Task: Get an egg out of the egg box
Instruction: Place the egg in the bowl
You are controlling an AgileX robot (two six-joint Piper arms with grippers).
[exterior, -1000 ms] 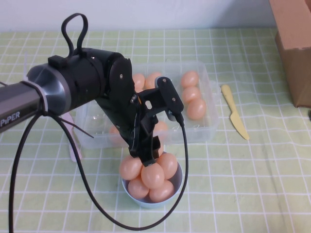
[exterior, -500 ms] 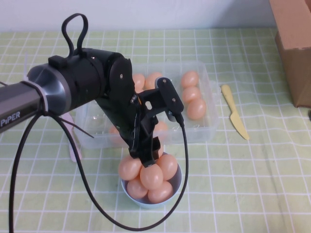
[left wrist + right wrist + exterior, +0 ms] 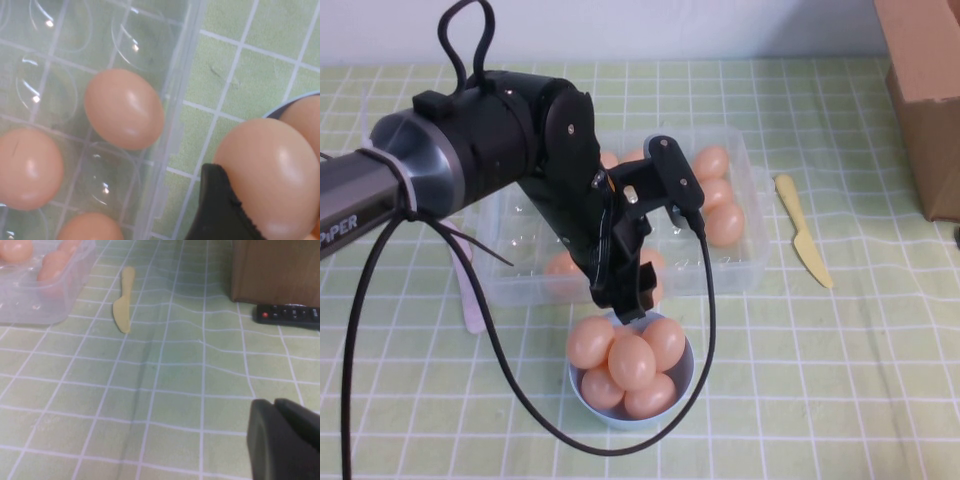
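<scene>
The left gripper (image 3: pixel 628 305) is hanging low over the small round light-blue bowl (image 3: pixel 688 380), just in front of the near wall of the large clear plastic egg box (image 3: pixel 740 272). From the high view I cannot tell whether it is standing parted or closed. Five peach-orange eggs are sitting heaped in the bowl, the top one (image 3: pixel 632 360) lying just under the gripper. More eggs are resting in the wells of the egg box, three of them (image 3: pixel 717 193) lining up along its right end. A pale yellow plastic knife (image 3: pixel 803 235) is lying on the green checked tablecloth (image 3: pixel 840 400) to the right of the egg box, and a brown cardboard box (image 3: pixel 925 90) is standing at the far right corner.

In the left wrist view, a black part of the left gripper is showing against a smooth peach-orange egg (image 3: pixel 270 175) that the gripper is holding near the bowl, outside the egg box. Three other eggs, one of them (image 3: pixel 123 107) near the wall, are sitting in the clear wells, with empty wells around them.

In the right wrist view, the right gripper (image 3: pixel 275 407) is hovering over bare tablecloth with its jaws pressed together, holding nothing. The knife is lying ahead of it beside the egg box, and a black remote control (image 3: pixel 287 314) is lying at the foot of the cardboard box.
</scene>
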